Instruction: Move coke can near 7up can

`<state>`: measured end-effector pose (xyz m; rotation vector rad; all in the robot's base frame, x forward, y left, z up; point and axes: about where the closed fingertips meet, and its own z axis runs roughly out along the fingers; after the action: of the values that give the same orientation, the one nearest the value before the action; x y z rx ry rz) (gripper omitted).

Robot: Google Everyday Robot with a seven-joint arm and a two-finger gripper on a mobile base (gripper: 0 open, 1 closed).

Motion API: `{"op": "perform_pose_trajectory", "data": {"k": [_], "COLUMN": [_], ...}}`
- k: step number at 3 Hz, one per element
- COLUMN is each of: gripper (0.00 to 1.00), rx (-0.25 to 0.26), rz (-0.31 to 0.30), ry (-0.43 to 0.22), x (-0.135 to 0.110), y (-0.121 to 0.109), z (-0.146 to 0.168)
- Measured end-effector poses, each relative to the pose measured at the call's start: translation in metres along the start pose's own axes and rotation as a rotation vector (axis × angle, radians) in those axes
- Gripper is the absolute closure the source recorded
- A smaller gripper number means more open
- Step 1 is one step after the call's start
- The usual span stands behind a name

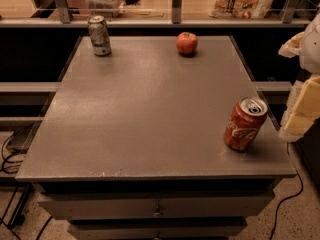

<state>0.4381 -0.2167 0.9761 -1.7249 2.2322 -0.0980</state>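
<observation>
The coke can (pixel 245 124) is red with white script and a silver top. It stands upright near the right front edge of the grey table (pixel 140 114). The 7up can (pixel 99 35) is silver-white with green markings and stands upright at the table's far left corner, far from the coke can. My gripper (pixel 301 109), seen as white and yellowish parts, hangs at the right edge of the view, just right of the coke can and apart from it.
A red apple (pixel 186 43) sits at the far middle of the table. A shelf rail with bagged goods (pixel 245 1) runs behind the table. Drawers (pixel 157 209) are below the front edge. Cables (pixel 10 154) lie on the floor at left.
</observation>
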Motion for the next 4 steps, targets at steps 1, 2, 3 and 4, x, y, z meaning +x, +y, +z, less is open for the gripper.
{"op": "perform_pose_trajectory", "data": {"k": [1,2,3,4], "gripper": [0.0,0.0,0.0,0.0], "rx": [0.0,-0.019,-0.056,-0.063], "rz": [0.0,0.001,0.002,0.0], "ry": [0.0,-0.038,-0.107,-0.167], "x": [0.0,0.0,-0.005,-0.011], "y": [0.0,0.0,0.001,0.003], "z": [0.0,0.005,0.026,0.048]}}
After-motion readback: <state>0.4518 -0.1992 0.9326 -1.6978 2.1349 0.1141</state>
